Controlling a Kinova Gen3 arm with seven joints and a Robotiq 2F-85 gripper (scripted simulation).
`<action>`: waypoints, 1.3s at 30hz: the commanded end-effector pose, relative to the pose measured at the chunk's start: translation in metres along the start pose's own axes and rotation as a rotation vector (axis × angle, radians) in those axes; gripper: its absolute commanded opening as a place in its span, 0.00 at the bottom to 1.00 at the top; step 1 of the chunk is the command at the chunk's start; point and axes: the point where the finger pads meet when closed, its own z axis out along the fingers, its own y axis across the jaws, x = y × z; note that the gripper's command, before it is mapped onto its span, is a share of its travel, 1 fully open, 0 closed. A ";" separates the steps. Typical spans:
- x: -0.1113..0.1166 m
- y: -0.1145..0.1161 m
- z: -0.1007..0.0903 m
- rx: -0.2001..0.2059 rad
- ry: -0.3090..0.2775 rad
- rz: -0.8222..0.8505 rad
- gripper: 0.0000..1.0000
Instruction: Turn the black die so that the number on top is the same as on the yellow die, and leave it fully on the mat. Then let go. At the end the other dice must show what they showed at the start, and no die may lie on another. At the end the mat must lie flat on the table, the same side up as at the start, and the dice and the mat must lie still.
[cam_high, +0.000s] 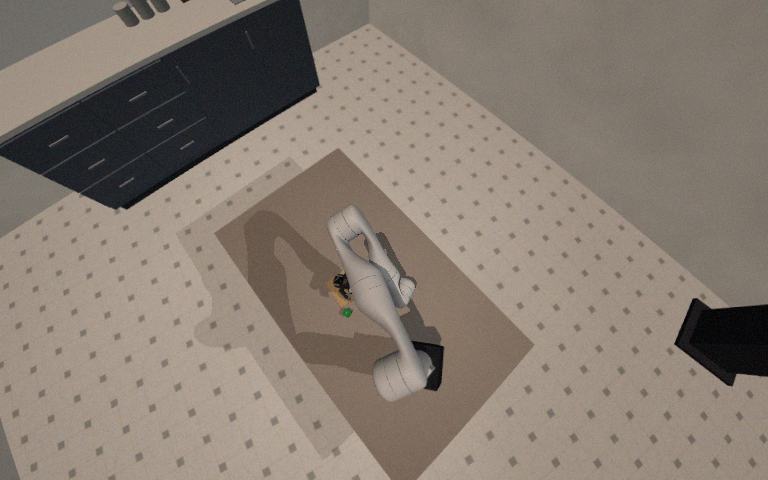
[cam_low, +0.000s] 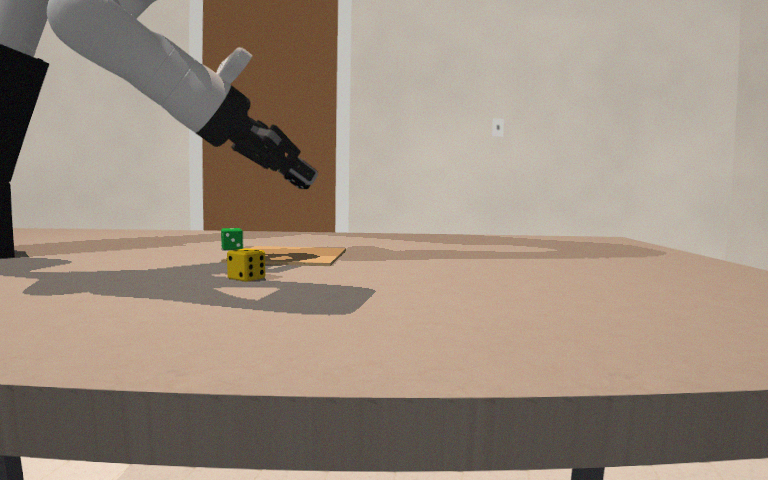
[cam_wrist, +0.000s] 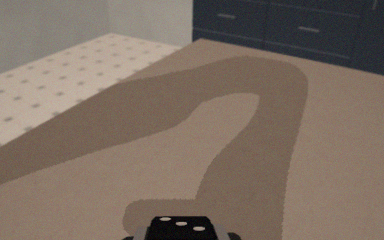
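My gripper (cam_high: 340, 281) (cam_low: 303, 174) is shut on the black die (cam_low: 298, 181) (cam_wrist: 181, 228). It holds the die in the air above the mat's area, and the fingers slant down to the right in the exterior view. The die is tilted with them; its face towards the wrist camera shows three white pips. The orange mat (cam_high: 343, 303) (cam_low: 335, 255) lies flat on the table, partly in shadow. The yellow die (cam_low: 245, 266) stands on the table, with two and six pips on its visible sides; its top is too foreshortened to read. The arm hides it in the top view.
The green die (cam_high: 347, 312) (cam_low: 231, 239) stands on the table close beside the mat, with three pips on its side in the exterior view. The brown table (cam_high: 453, 316) (cam_low: 509, 339) (cam_wrist: 340, 150) carries the arm's shadow. Dark cabinets (cam_high: 237, 96) stand beyond the table.
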 end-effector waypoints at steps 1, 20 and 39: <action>-0.013 0.000 -0.003 -0.009 0.022 0.018 0.26; -0.013 0.000 -0.004 -0.011 0.094 0.018 0.26; -0.048 0.000 0.019 -0.011 0.094 0.018 0.26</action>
